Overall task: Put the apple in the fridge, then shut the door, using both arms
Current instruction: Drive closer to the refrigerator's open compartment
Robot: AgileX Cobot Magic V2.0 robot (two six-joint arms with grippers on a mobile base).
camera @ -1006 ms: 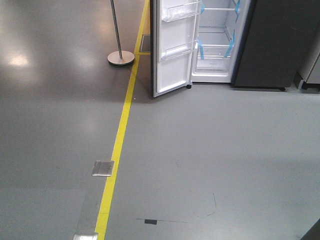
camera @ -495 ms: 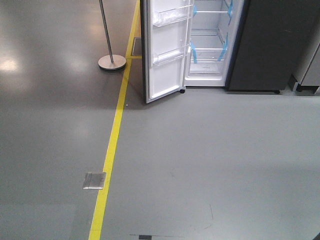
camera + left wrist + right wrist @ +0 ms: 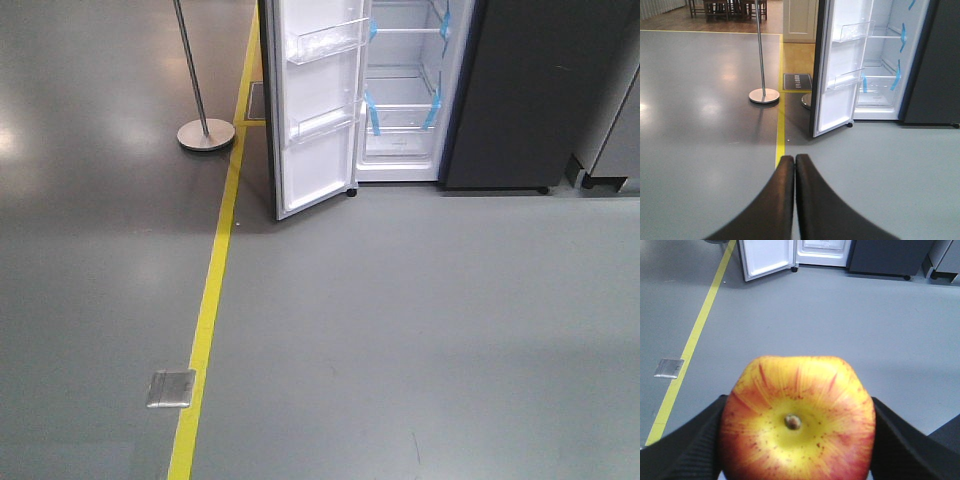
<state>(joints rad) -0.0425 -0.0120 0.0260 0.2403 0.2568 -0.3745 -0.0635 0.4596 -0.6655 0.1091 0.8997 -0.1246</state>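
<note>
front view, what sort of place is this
Likely a big test hall or showroom, not a home: an open fridge stands on a wide grey floor beside a yellow floor line and a stanchion post.

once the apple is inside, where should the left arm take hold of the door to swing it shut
Take the door at its free vertical edge, the one nearest the robot, coming from the dark outer side. It stands wide open, hinged at the fridge, no handle showing, so that edge likely gives most leverage. The left gripper is shut and empty.
</note>
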